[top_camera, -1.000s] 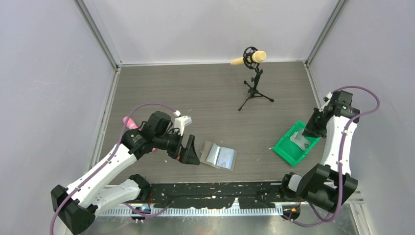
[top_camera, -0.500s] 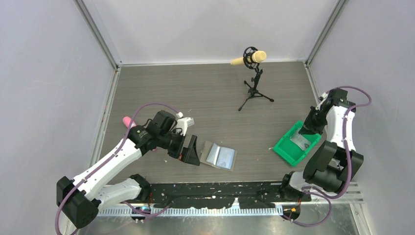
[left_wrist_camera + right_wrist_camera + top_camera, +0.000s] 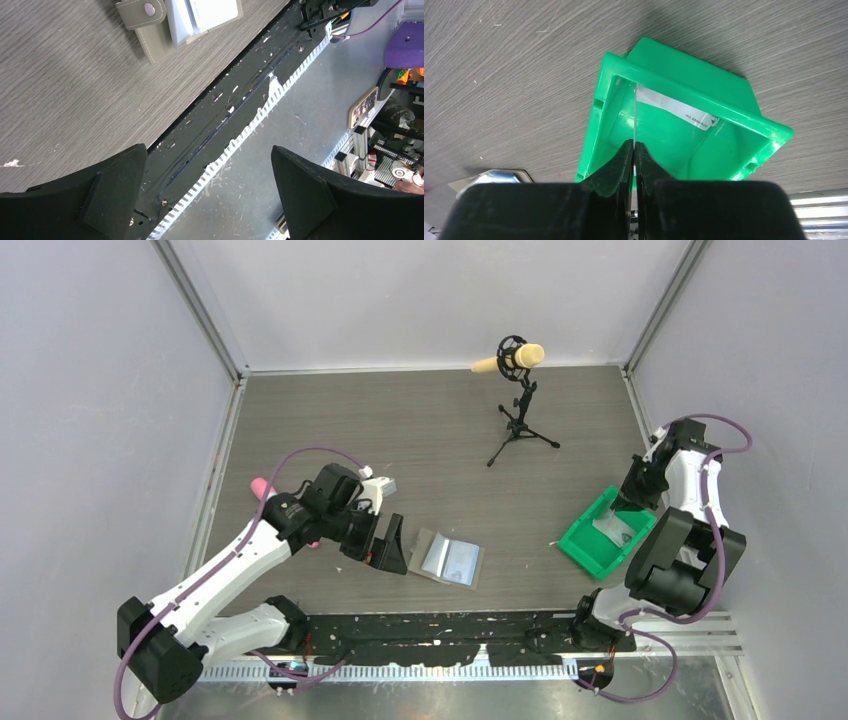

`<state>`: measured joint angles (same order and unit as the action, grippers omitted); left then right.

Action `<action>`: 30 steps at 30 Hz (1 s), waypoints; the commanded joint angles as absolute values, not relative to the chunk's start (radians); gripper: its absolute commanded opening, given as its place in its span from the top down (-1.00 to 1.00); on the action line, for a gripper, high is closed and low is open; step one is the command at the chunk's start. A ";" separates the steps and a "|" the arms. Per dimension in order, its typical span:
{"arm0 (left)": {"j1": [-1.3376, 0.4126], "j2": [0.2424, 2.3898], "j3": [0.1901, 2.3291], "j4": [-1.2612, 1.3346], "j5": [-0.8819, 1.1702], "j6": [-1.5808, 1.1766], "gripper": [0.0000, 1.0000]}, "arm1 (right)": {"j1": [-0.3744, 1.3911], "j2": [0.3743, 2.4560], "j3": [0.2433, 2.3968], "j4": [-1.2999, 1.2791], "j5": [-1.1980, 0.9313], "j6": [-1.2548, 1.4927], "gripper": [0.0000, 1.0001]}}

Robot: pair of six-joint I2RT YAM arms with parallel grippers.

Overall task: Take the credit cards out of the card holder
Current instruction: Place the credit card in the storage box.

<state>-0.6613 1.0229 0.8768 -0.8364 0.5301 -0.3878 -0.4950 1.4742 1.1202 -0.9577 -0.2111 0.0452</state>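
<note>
Our right gripper (image 3: 634,150) is pinched almost closed on a thin, pale grey-white credit card (image 3: 636,112), held edge-on above the bright green plastic bin (image 3: 694,70). If we release it standing upright, it may strike the rim and tip out onto the grey wood-grain table (image 3: 499,75). The grey-olive bifold card holder (image 3: 447,559) lies open mid-table with nothing holding it down. Our left gripper (image 3: 207,150), spread wide and empty, hovers just beside it and could shove it.

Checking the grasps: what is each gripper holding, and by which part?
The right gripper pinches a credit card by its near edge, edge-on above the green bin. The left gripper is open, holding nothing.
</note>
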 commanded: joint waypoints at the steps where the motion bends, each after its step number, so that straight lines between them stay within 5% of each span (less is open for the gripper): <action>1: -0.663 1.012 0.908 -0.841 0.504 -0.385 -0.99 | -0.500 1.490 1.143 -0.914 -0.209 0.030 0.76; 30: -0.664 0.985 0.913 -0.850 0.451 -0.402 -0.99 | -0.501 1.559 1.292 -0.981 -0.010 0.108 0.46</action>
